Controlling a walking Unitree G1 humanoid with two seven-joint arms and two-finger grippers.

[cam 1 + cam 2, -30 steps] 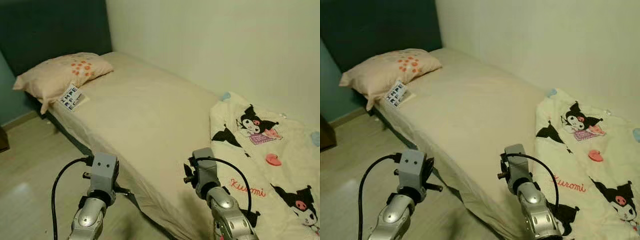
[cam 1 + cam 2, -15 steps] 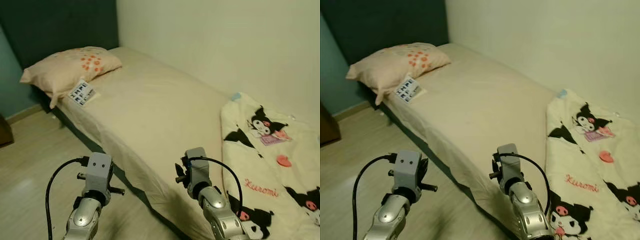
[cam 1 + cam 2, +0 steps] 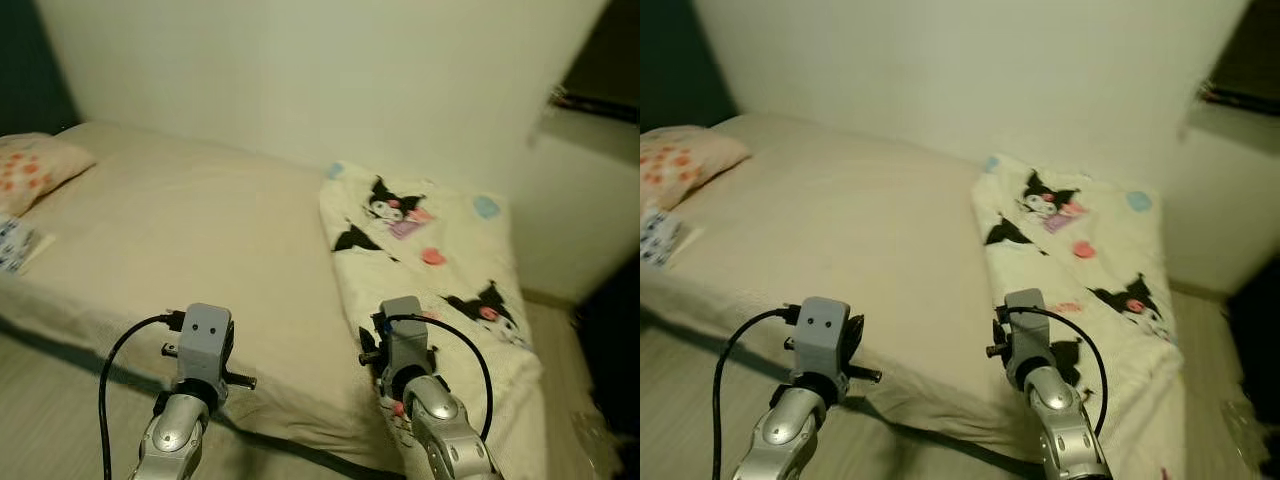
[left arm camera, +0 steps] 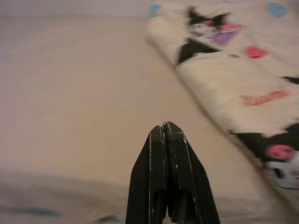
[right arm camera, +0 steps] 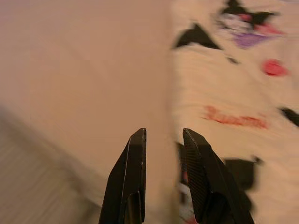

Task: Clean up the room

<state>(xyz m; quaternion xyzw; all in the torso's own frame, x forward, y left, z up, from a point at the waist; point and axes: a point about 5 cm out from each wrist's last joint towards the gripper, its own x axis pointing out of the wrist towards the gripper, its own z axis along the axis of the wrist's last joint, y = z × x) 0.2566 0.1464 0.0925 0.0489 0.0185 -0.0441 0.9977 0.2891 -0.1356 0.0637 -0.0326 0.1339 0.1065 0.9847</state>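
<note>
Both arms are up at the near edge of the bed [image 3: 180, 230], nothing held: the left claw [image 4: 164, 135] has its two black fingers pressed flat together, and the right claw [image 5: 163, 144] keeps a narrow gap between its fingers, aimed where the bare sheet meets the blanket [image 3: 440, 260]. The risk, as I read it: that blanket is soft, loose cloth and part of it hangs over the near edge of the bed, so a pinch on a single thin layer could drag the rest onto the wooden floor [image 3: 50, 400]. The wrist pictures are blurred too, so a reach now could simply miss the fold. The blanket is cream, printed with black cartoon characters and pink hearts, folded long at the foot of the bed. The beige sheet looks smooth. Farther off, at the head of the bed, a plump pillow [image 3: 30, 170] with orange dots, and a small black-and-white printed card [image 3: 15, 245] just beside it.
</note>
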